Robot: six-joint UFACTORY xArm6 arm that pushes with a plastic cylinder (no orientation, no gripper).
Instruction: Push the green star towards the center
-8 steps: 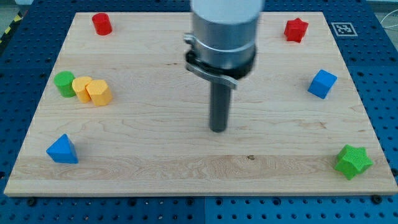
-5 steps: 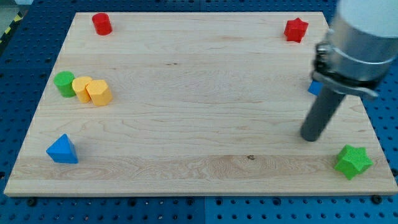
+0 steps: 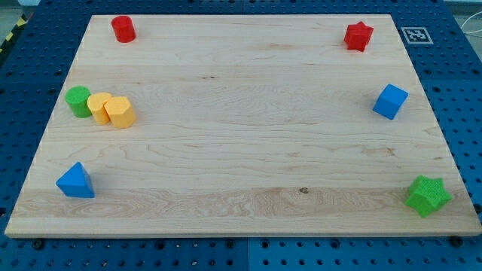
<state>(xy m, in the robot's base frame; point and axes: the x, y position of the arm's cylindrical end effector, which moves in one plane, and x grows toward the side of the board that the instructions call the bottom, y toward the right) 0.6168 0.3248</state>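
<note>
The green star [image 3: 428, 196] sits at the bottom right corner of the wooden board [image 3: 241, 158], close to the board's right and bottom edges. The rod and my tip do not show in the camera view at this moment, so their place relative to the star cannot be told.
A blue cube [image 3: 390, 102] lies at the right, above the star. A red star [image 3: 358, 36] is at the top right, a red cylinder [image 3: 123, 28] at the top left. A green cylinder [image 3: 77, 100] touches the nearer of two yellow blocks [image 3: 111, 110] at the left. A blue triangle [image 3: 75, 181] is at the bottom left.
The rod moved from the board's middle to the right, near the blue cube, and has now left the view. No block has moved.
</note>
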